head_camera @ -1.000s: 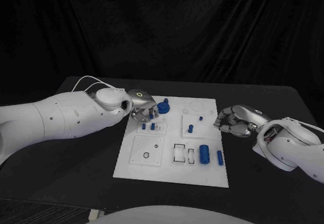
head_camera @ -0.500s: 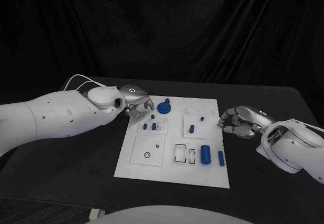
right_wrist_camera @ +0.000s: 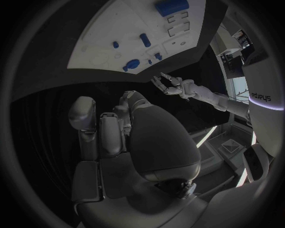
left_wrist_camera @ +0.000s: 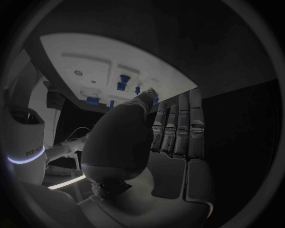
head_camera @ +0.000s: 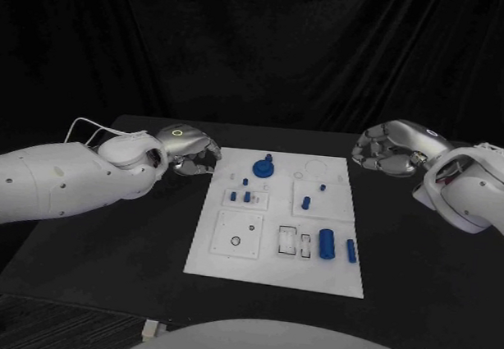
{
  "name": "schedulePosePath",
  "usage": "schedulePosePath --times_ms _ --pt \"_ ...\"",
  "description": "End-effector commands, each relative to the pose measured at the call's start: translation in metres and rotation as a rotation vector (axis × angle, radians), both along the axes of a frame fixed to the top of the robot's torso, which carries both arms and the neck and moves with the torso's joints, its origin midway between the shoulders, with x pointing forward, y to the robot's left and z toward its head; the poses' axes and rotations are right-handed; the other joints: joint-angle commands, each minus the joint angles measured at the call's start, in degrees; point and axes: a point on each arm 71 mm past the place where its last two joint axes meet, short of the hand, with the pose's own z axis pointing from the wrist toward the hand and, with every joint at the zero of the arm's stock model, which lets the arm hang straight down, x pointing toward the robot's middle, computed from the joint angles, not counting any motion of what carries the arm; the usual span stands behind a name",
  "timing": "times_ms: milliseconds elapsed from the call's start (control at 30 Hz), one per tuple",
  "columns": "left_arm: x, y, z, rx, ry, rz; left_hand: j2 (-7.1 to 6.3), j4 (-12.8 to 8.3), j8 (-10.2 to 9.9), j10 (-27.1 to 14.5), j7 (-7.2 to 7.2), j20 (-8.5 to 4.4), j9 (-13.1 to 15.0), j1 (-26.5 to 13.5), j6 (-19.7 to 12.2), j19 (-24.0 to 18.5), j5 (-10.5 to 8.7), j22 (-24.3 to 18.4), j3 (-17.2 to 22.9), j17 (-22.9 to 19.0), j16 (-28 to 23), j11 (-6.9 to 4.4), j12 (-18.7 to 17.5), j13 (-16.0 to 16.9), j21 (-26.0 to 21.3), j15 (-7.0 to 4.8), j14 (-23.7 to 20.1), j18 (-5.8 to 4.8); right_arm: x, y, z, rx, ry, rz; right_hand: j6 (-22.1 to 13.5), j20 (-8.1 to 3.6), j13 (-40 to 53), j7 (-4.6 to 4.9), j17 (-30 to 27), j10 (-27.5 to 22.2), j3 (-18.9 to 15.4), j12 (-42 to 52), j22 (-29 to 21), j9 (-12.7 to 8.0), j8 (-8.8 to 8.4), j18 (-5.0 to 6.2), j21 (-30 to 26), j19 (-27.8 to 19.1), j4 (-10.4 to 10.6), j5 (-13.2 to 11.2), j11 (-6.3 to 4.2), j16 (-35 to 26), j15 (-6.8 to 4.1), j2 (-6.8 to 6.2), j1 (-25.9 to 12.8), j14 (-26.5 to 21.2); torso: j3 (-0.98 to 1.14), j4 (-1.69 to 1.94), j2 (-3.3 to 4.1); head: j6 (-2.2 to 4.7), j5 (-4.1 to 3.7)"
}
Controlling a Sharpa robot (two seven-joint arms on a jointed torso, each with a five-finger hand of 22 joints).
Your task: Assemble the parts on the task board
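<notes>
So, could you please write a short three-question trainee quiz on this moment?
1. True or false: the left hand holds a blue part.
2. Where is the right hand? A over the board; B off it, beyond its far right corner; C on the two long parts.
3. Fill in: the blue knob stands near the board's ___ edge.

Key: 1 false; 2 B; 3 far.
</notes>
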Motion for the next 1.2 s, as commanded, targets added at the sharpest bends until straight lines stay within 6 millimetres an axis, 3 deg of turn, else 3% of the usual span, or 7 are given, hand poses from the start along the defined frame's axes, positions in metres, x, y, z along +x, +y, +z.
schedulePosePath --times_ms 33,133,233,467,767,900,1200 --pt "-0.005 0.006 0.009 -0.441 0.178 0.084 1.94 2.9 -0.4 -6.7 1.27 1.7 -1.0 -2.2 -1.9 -5.4 1.81 -2.0 -1.8 -3.5 -6.0 2.25 0.5 -0.3 -5.2 3.07 -5.4 -2.26 0.007 0.017 0.013 -0.09 -0.021 0.102 0.1 0.31 -12.1 0.56 -1.0 -11.9 2.6 -13.8 2.7 0.6 0.58 0.46 -1.9 -0.6 -0.6 0.0 0.49 -0.8 0.43 -1.84 1.1 -0.6 -0.08 -0.05 0.04 0.0 0.81" --pt "-0.008 0.011 0.011 -0.76 0.357 0.095 3.36 3.7 -0.3 -19.6 5.6 3.9 -2.8 -6.7 -6.8 -18.6 10.76 -6.6 -5.6 -7.7 -11.7 2.88 -0.8 -1.0 -14.6 7.31 -16.5 -4.96 0.015 0.031 0.021 -0.179 -0.057 0.149 -0.1 0.03 -19.1 0.71 -1.6 -13.2 8.7 -22.5 2.5 0.2 -0.94 0.57 -2.8 -0.9 -0.5 -18.1 1.03 -1.2 0.54 -2.42 2.4 -1.1 -0.17 0.09 -0.01 0.0 0.65" --pt "-0.009 0.013 0.016 -1.021 0.453 0.073 5.13 3.7 -0.7 -28.1 4.47 5.05 -4.6 -6.6 -12.9 -32.5 12.69 -13.5 -10.0 -13.9 -20.6 1.84 -0.3 -1.4 -15.4 5.69 -30.7 -4.49 0.021 0.042 0.024 -0.263 -0.085 0.188 1.5 0.38 -28.3 1.36 -1.3 -12.7 17.8 -31.6 2.9 -1.9 -5.73 0.24 -2.1 0.3 1.3 -24.5 2.39 -1.0 0.67 -6.9 -0.3 -0.6 -0.24 0.29 -0.06 0.0 0.37" --pt "-0.014 0.015 0.026 -1.303 0.511 -0.039 7.58 3.9 -1.2 -36.0 1.69 3.51 -7.4 -8.2 -22.8 -47.9 9.83 -40.6 -20.3 -18.9 -33.9 -1.65 0.5 -2.3 -16.8 0.4 -41.3 0.03 0.031 0.053 0.017 -0.416 -0.039 0.223 2.9 0.57 -42.1 0.63 -1.2 -14.7 18.6 -43.8 3.5 -6.6 -16.56 0.02 -1.5 1.6 0.9 -26.4 2.75 -0.9 0.81 -10.58 -3.6 -0.1 -0.32 0.31 -0.07 0.0 -0.17" --pt "-0.026 0.008 0.022 -1.403 0.603 -0.132 8.22 4.0 -2.7 -40.2 -1.04 3.21 -9.7 -9.0 -37.6 -50.6 4.61 -56.8 -26.3 -19.5 -36.3 -4.91 -1.3 -3.1 -17.8 0.47 -42.3 1.3 0.03 0.051 -0.004 -0.491 0.014 0.225 2.2 0.72 -48.1 0.84 -1.8 -14.4 12.1 -45.7 3.5 -9.9 -22.5 0.05 -2.8 1.7 1.3 -28.6 2.69 -1.3 0.74 -9.87 -4.4 -0.3 -0.75 0.71 0.13 0.0 -1.17" --pt "-0.034 0.009 0.016 -1.424 0.645 -0.144 8.77 3.9 -3.0 -41.4 -9.3 4.43 -10.0 -8.9 -41.5 -51.3 4.8 -63.0 -27.1 -19.5 -36.3 -5.15 -2.6 -3.4 -18.3 0.96 -42.3 1.37 0.029 0.051 -0.015 -0.5 0.034 0.225 2.4 0.86 -49.8 -1.05 -2.0 -14.3 10.2 -46.1 3.6 -10.8 -23.77 0.05 -3.1 1.8 1.5 -28.3 3.0 -1.4 0.94 -9.19 -3.7 -0.4 -1.71 1.49 0.67 0.0 -2.43" --pt "-0.043 0.013 0.011 -1.438 0.668 -0.141 8.69 4.0 -3.6 -42.4 -13.19 4.61 -10.7 -9.4 -47.4 -51.6 4.43 -66.9 -27.2 -19.5 -36.3 -6.25 -3.9 -3.8 -18.6 0.9 -42.3 1.45 0.027 0.048 -0.035 -0.494 0.055 0.221 3.2 1.1 -51.5 -2.13 -2.0 -13.7 9.3 -46.4 3.8 -11.5 -24.69 0.03 -3.3 1.9 1.7 -28.0 3.46 -1.4 1.21 -8.7 -2.9 -0.4 -3.22 2.44 0.9 0.0 -4.36"
